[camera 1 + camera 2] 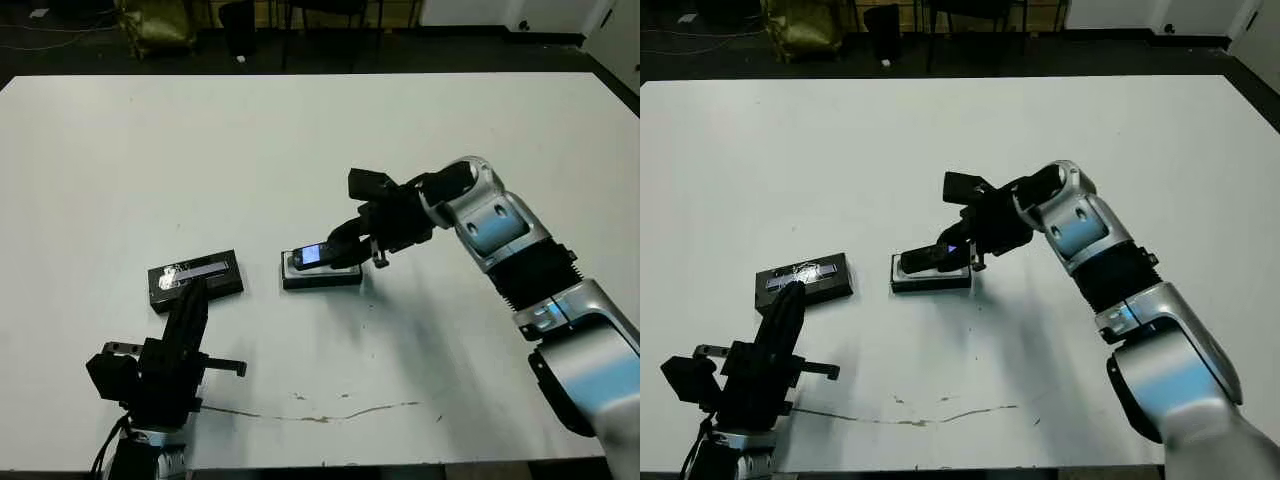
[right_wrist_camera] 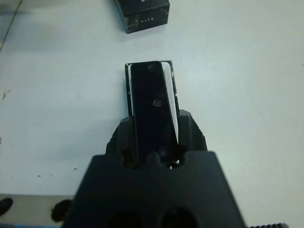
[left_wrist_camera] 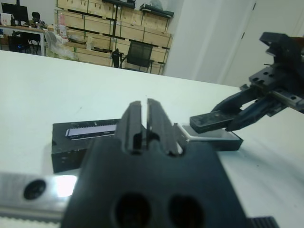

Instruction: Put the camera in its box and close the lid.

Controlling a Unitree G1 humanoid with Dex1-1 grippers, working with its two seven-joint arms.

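Left pincer (image 1: 192, 290) low at the near edge of the white surface (image 1: 300, 140), fingers pressed together, nothing held, tips just short of the lid (image 1: 196, 279). Lid lies flat on the surface, pale stripe up, left of the box (image 1: 322, 276) and apart from it. Right pincer (image 2: 154, 137) reaches in from the right, clamped on the camera (image 2: 153, 107) at one end. Camera sits tilted directly over the box, free end low by the box's left end, held end raised with the bluish screen lit; can't tell if it touches the lining. White inner lining shows along the camera's side. Far side: dark floor, chairs (image 3: 139, 50), shelving.
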